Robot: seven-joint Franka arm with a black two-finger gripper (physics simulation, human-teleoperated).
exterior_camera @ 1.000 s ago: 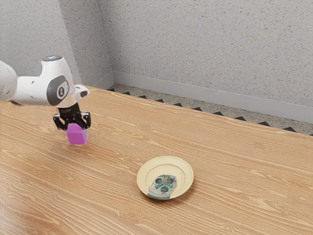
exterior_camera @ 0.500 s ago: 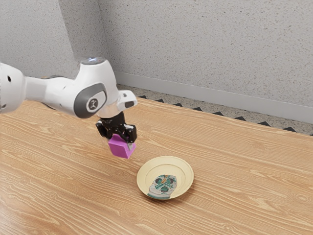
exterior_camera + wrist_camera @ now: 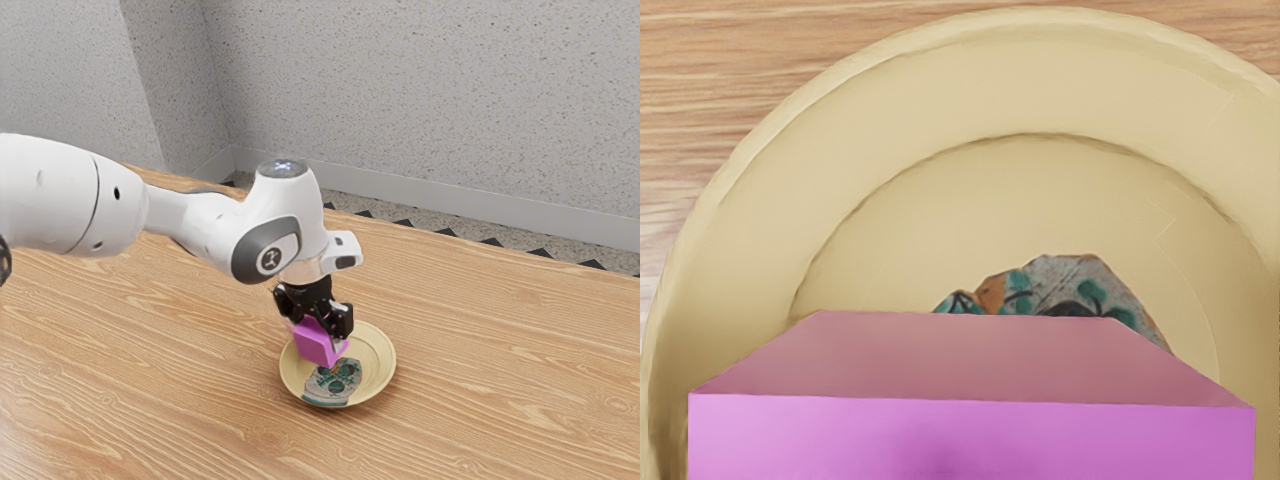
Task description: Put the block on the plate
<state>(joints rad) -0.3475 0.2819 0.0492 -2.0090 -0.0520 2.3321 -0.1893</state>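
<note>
1. Block [image 3: 318, 345] hangs tilted, pinched in the gripper [image 3: 320, 328], over the plate [image 3: 387, 374] towards ten o'clock in the exterior view
2. Best to ease it towards four o'clock, level it, lower gently, then release once its base seats flat
3. It looks plain pinkish purple, boxy, smooth-faced and crisp-edged

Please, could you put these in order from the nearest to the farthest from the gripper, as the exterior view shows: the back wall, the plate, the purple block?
1. Purple block: held between the fingers.
2. Plate: on the table, beneath the block.
3. Back wall: beyond the table's far edge.
</note>
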